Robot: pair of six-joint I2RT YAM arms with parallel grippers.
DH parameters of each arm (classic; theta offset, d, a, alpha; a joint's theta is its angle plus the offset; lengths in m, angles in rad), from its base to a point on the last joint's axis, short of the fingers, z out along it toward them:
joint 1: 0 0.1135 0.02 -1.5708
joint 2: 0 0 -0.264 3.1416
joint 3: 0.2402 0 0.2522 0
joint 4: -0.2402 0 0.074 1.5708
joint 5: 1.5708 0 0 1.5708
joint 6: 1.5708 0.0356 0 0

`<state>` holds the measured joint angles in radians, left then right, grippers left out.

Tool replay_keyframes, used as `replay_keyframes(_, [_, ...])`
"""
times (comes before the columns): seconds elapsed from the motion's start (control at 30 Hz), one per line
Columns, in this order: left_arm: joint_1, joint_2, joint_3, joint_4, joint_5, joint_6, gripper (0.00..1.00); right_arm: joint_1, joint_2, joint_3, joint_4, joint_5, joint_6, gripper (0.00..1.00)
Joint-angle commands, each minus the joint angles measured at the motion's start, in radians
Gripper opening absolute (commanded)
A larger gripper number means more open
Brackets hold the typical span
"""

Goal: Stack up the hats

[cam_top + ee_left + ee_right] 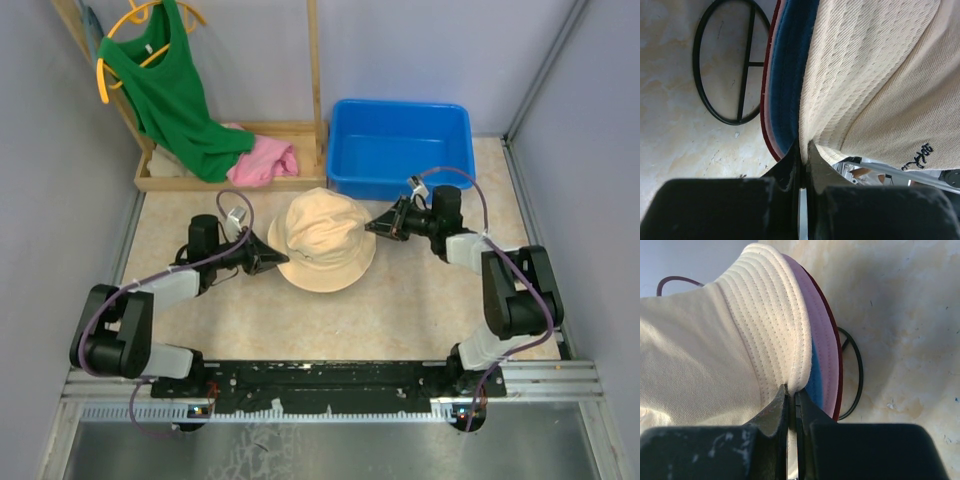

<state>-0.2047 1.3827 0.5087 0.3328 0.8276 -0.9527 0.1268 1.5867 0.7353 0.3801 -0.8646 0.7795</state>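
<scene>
Hats looked all but stacked as I read the feeds. Nearest me, my left end effector [272, 262] and right end effector [375, 228] were each pinched shut on the brim of the beige hat [325, 240]. The left one held the side toward the left edge, the right one the side toward the right edge. That hat sat on top, roughly midway across the surface [420, 310], between its near and far edges. In the wrist views the brims of the blue hat [792, 75], pink hat [822, 340] and dark red hat [840, 370] showed nested beneath it, over a black wire ring [720, 65]. I judged that only letting go was left, perhaps after squaring the brim. Farther off, a blue bin [400, 145] stood by the far edge.
</scene>
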Motion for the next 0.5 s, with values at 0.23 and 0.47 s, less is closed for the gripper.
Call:
replay_keyframes(0.23, [0.01, 0.004, -0.063, -0.049, -0.029, 0.02, 0.0, 0.03, 0.04, 0.111, -0.219, 0.154, -0.154, 0.0])
replay_keyframes(0.47, [-0.032, -0.133, -0.142, -0.11, -0.042, -0.049, 0.0, 0.04, 0.145, 0.242, -0.269, 0.193, -0.181, 0.0])
